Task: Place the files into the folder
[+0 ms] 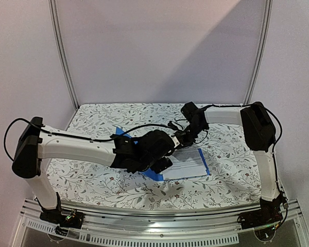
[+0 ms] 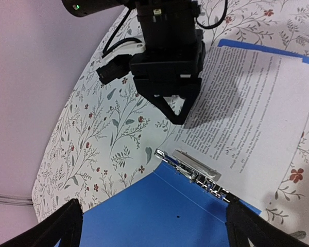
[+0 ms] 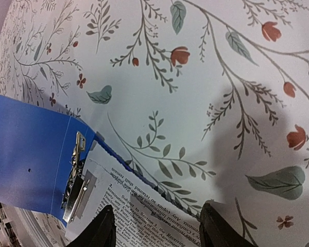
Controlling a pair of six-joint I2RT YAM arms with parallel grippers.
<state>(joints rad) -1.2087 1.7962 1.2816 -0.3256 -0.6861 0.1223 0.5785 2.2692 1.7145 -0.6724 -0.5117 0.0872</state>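
Two arms meet over the middle of the flowered tablecloth (image 1: 92, 180), and we take them from the left. The left arm (image 1: 77, 146) reaches in from its base at the near left corner, and the left gripper (image 2: 152, 218) hangs over the left-hand cover of the folder (image 2: 159, 211), released: in its wrist view its two dark fingers (image 2: 67, 226) stand wide apart at the lower corners with only blue plastic between them, gripping nothing. The folder lies open at the centre of the tablecloth, bright blue, with its metal clip (image 2: 195, 172) running along the spine between the two halves. Just right of that clip we see the files (image 2: 257, 118), a white printed sheet lying on the right-hand half of the folder, with a blue strip showing beyond the edge farthest from the spine. We cannot tell whether the clip presses on the sheet or only lies beside it. Over the sheet's edge near the spine, the right gripper (image 3: 157, 210) points down; its wrist view shows its fingers parted, with printed lines of the sheet between them, so it is unclenched, and we cannot tell whether the tips touch the paper. Farther right, the right arm (image 1: 257, 128) bends at a black elbow and drops to its base at the near right corner.
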